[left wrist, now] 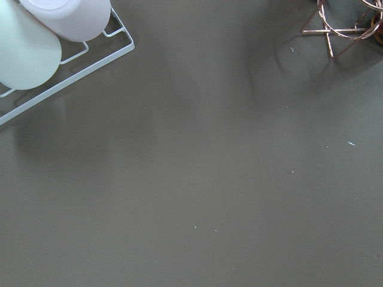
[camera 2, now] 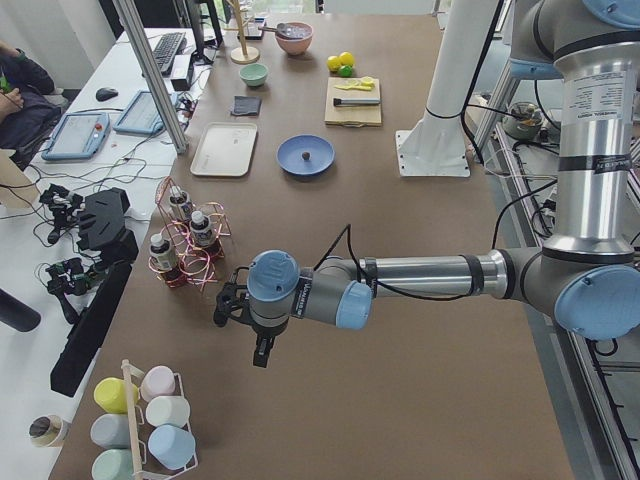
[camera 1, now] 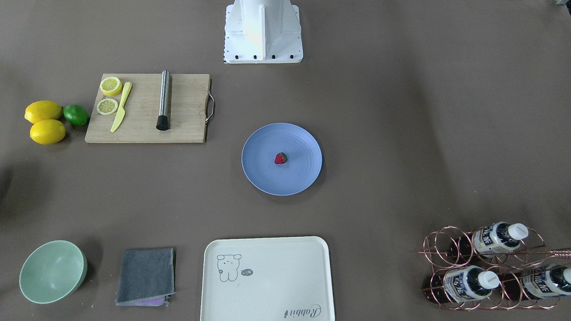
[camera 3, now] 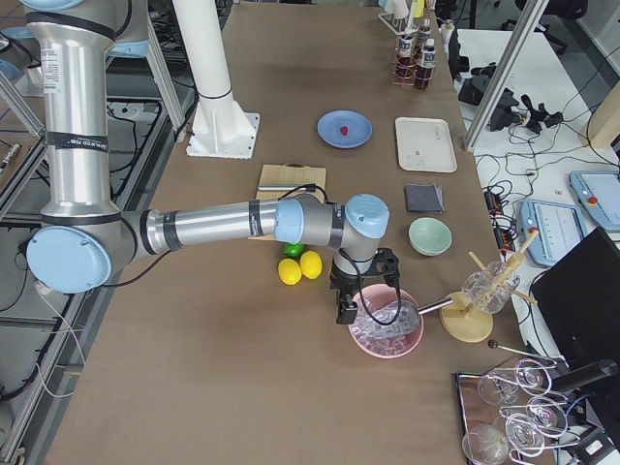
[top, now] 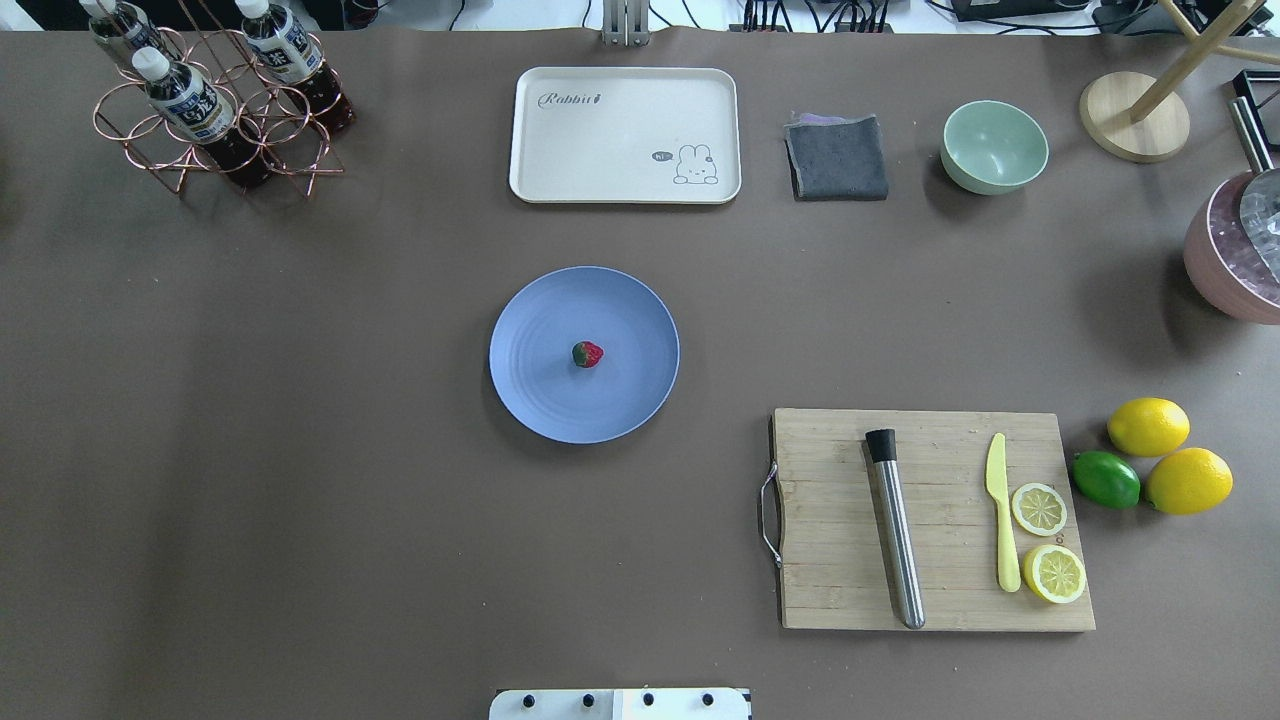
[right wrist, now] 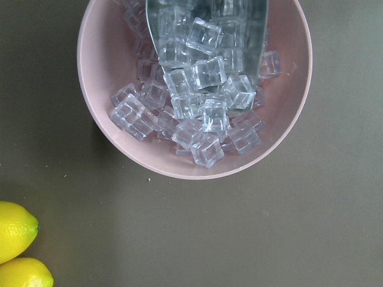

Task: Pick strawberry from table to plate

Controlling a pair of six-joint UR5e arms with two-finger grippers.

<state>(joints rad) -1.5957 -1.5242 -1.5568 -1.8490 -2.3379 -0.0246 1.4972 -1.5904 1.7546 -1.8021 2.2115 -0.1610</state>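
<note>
**A:** Front view first: where do we find the strawberry [camera 1: 280, 158]?

**B:** We see it lying near the middle of the plate [camera 1: 267, 180], at the centre of the table [camera 1: 401, 133]. Upper left there is a board [camera 1: 187, 111] carrying a knife [camera 1: 121, 109] and a rod [camera 1: 164, 100]. Lemons [camera 1: 43, 111] and a lime [camera 1: 76, 114] sit just left of it.

**A:** And overhead?

**B:** The berry is mid-plate, with its green cap toward frame left. A tray [top: 620, 130] lies above the plate. A cloth [top: 838, 158] and a green bowl [top: 995, 147] are to the tray's right, and bottles [top: 190, 105] stand at upper left.

**A:** The left side view?

**B:** The near arm reaches across the lower half of the frame. Its left gripper [camera 2: 258, 345] hangs over bare table just below the bottles. We cannot tell how its jaws stand. The plate is far up the frame, well apart.

**A:** The right side view?

**B:** The right gripper [camera 3: 345, 310] hangs at the left rim of a pink bowl [camera 3: 373, 344], below frame centre. Again we cannot tell whether its jaws are released or clenched. The plate, with a red speck on it, is at upper centre.

**A:** The wrist views?

**B:** In the left one we see bare table, cups [left wrist: 24, 54] at upper left and a copper rack [left wrist: 327, 30] at upper right. In the right one the pink bowl fills the top, heaped with ice [right wrist: 197, 107], and the lemons are at lower left.
</note>
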